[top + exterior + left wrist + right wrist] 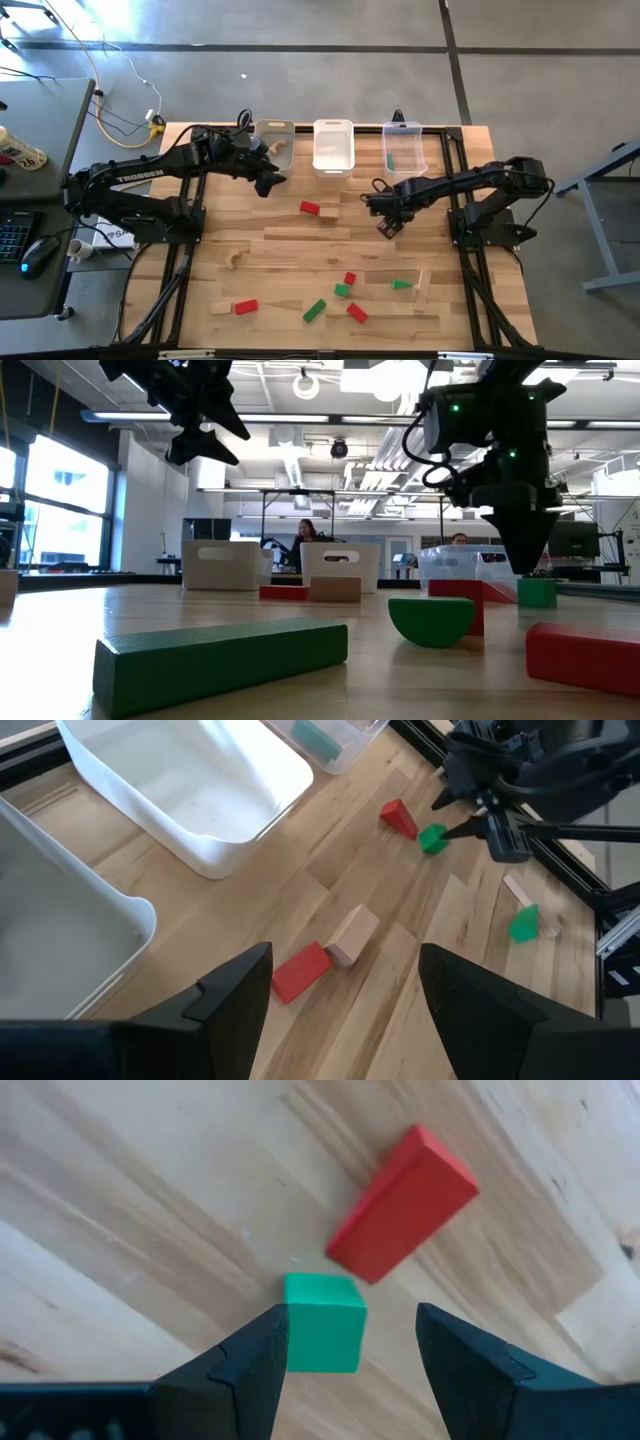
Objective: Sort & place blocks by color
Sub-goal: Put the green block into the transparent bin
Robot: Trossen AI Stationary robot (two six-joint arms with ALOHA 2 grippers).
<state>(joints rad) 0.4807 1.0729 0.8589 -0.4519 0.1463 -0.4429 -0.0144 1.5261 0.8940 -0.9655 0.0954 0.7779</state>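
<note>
Red, green and plain wood blocks lie scattered on the wooden table (280, 240). My right gripper (388, 226) hangs open above the table, pointing down. In its wrist view a green cube (322, 1323) lies on the table beyond the gap between its fingers, untouched, beside a red block (403, 1203). My left gripper (268, 180) waits open in the air near the left bin (272, 138). Ahead of it a red block (300, 970) and a wood block (350, 935) lie end to end.
Three bins stand along the far edge: the left one holds a wood piece (283, 150), the middle one (333, 146) shows nothing inside, the right one (403, 146) holds a green block (390, 160). More blocks lie near the front edge (315, 310). People sit beyond the table (305, 532).
</note>
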